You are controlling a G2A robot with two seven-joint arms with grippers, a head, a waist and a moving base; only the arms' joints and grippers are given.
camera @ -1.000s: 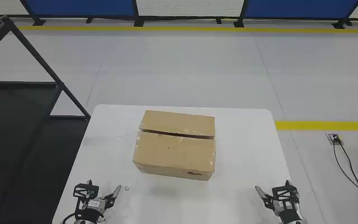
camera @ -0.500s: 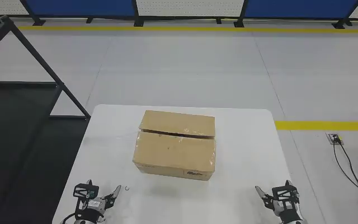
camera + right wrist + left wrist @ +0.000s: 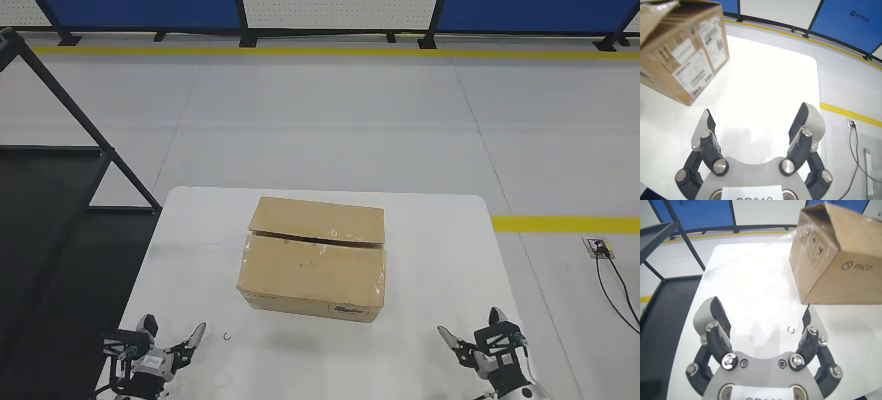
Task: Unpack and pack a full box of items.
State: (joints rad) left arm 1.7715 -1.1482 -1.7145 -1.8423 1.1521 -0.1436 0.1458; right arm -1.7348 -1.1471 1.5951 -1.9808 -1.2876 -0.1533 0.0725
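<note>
White rectangular table [image 3: 430, 250] on pale floor, blue partitions behind. Brown cardboard box [image 3: 315, 265] at table centre, top flaps slightly raised, clear tape hanging loose from left side; nothing unpacked yet. Left gripper [image 3: 173, 328] at near left corner, fingers spread wide, empty; small metal split ring [image 3: 228, 336] on table just beside it. Right gripper [image 3: 468, 328] at near right corner, fingers wide apart, empty. Since half second ago, both grippers shifted slightly leftward along near edge. Likely start of approach to box.

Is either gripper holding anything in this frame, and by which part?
Nothing is held. The left gripper and right gripper both have their jaws open and empty over the white table, apart from the cardboard box.
</note>
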